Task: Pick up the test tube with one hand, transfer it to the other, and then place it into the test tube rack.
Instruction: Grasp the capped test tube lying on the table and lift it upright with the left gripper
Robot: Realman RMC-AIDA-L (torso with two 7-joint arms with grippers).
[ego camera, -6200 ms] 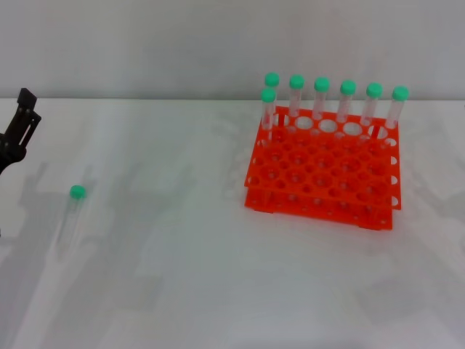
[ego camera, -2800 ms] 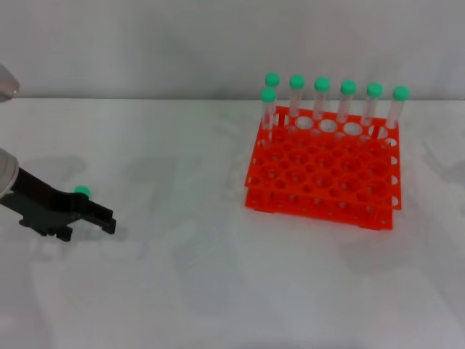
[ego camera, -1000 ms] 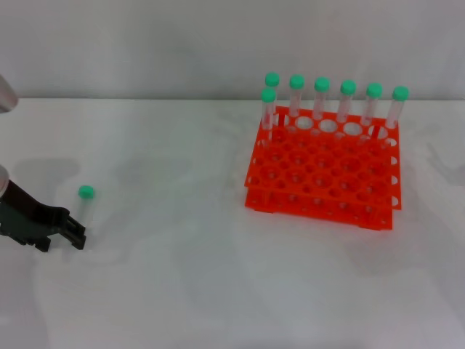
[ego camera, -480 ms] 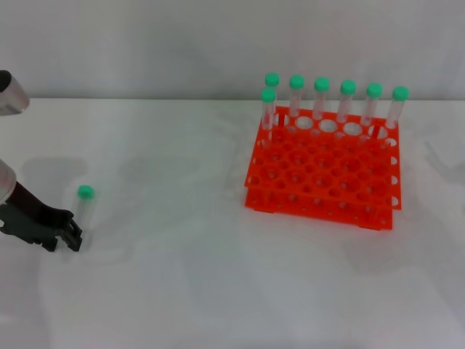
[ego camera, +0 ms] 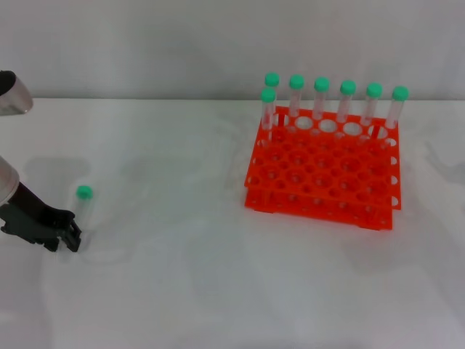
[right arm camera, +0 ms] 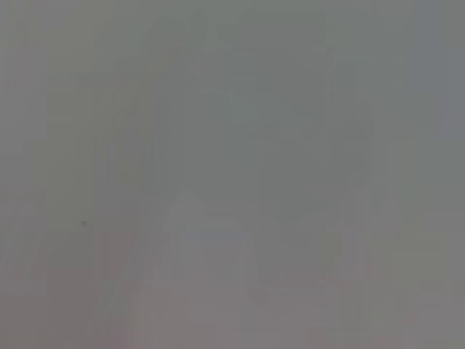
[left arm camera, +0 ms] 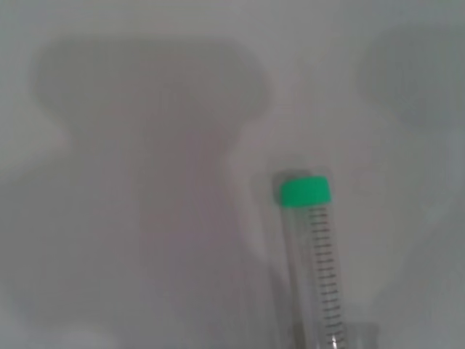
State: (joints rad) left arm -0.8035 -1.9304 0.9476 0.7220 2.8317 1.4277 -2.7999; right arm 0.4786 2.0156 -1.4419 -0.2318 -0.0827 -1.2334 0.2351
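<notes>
Near the left edge of the table, my left gripper sits low at the tube.
I cannot tell if it is open or holding. The tube lies flat, its green cap pointing to the back edge. The rack stands far off on the right side, seven tubes along its back.

Slender clear plastic test tube: smooth, transparent wall with fine printed graduations; round green cap opaque, matt plastic. Bright orange-red plastic test tube rack: moulded, slightly glossy. Black left gripper: matt finish. White table surface: smooth, faintly sheened, soft shadows visible.
</notes>
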